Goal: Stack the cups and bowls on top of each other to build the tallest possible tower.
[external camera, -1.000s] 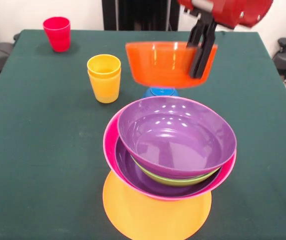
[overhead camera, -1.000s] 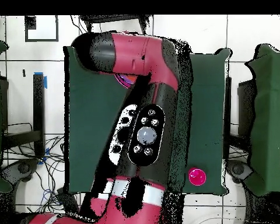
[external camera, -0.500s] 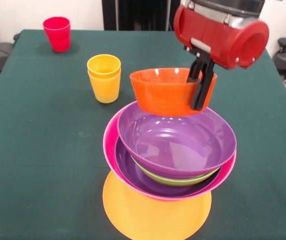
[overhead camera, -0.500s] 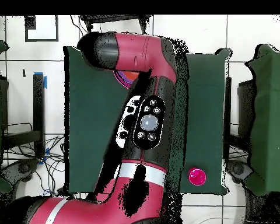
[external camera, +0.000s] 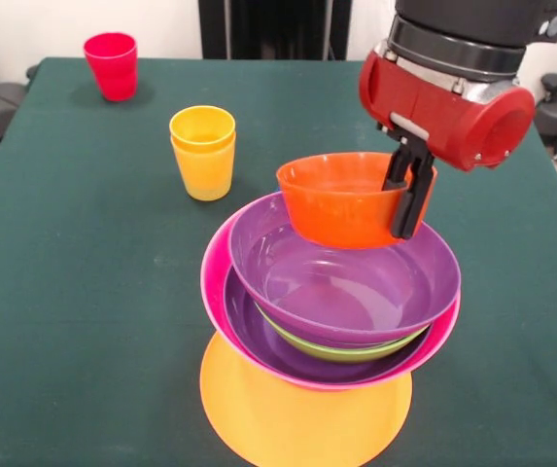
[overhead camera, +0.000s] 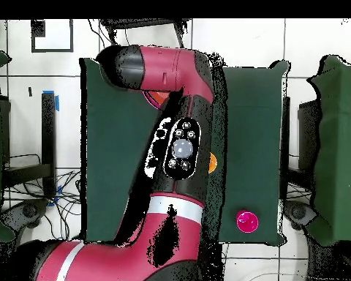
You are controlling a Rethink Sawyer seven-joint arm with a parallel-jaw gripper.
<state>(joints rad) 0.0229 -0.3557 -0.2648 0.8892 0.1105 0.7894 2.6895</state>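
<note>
My gripper (external camera: 404, 195) is shut on the right rim of the small red-orange bowl (external camera: 346, 199), one finger inside and one outside. The bowl hangs upright over the far part of the top purple bowl (external camera: 346, 287), with its base dipping below that rim; I cannot tell if they touch. The tower beneath is an orange base (external camera: 297, 418), a pink bowl (external camera: 214, 282), a second purple bowl (external camera: 249, 326), a lime green bowl (external camera: 351, 350) and the top purple one. Two yellow cups (external camera: 203, 151) stand nested to the left. A red cup (external camera: 112, 65) stands at the far left corner.
In the overhead view the arm (overhead camera: 182, 146) covers most of the tower and my gripper. Only the red cup (overhead camera: 246, 221), slivers of a yellow cup (overhead camera: 212, 162) and of the pink and red-orange bowls, and the green table (overhead camera: 112, 146) show around it.
The gripper has lowered the red-orange bowl almost straight down towards the top purple bowl. The rest has stayed put.
</note>
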